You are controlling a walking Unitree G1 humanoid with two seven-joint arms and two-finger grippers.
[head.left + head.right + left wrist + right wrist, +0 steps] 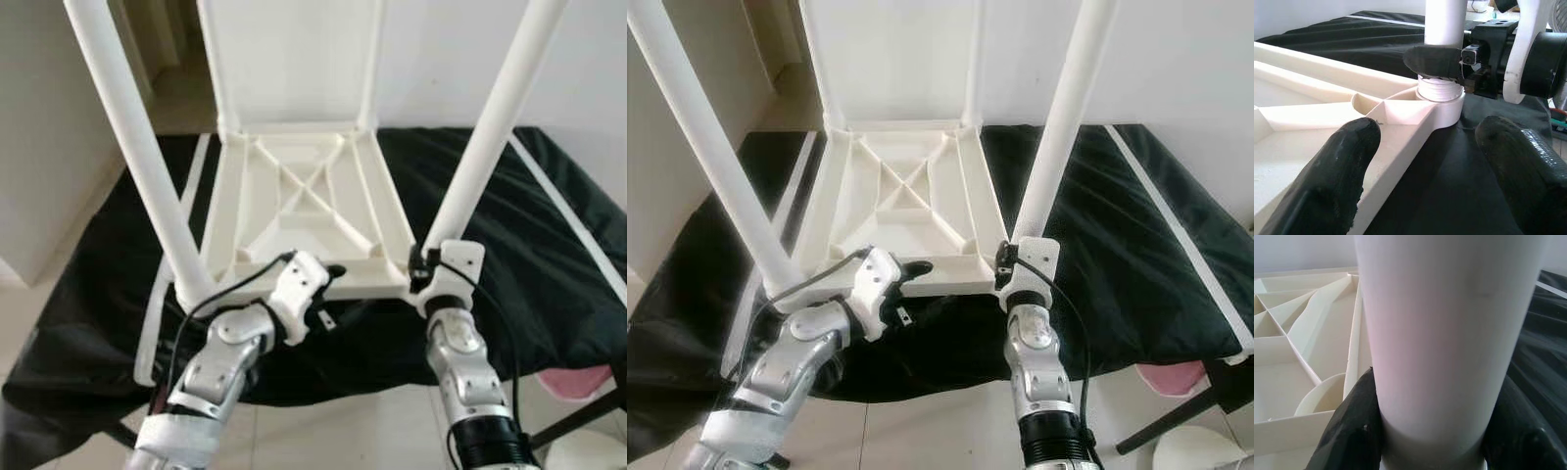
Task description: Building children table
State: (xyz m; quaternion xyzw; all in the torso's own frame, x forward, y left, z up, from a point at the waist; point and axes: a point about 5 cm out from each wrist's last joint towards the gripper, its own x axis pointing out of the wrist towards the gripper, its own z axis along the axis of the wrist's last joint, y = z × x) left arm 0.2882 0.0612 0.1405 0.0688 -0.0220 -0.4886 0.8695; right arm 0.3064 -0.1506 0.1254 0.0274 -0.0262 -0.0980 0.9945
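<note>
While right hand [1425, 431] grips leg [495, 117], left hand [1425, 161] spread beside tabletop [304, 206].

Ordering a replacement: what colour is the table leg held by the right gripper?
White, clearest in the right eye view: round plastic table leg.

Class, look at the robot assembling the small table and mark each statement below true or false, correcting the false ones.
1. The tabletop lies upside down on a black cloth. True.
2. The right pincer is shut on the right leg near its base. True.
3. The left pincer is clamped around the left leg. False: it is open by the tabletop's near edge, holding nothing.
4. No legs are mounted yet. False: two white legs stand in the near corners.
5. The cloth is red. False: it is black, with white stripes.
</note>
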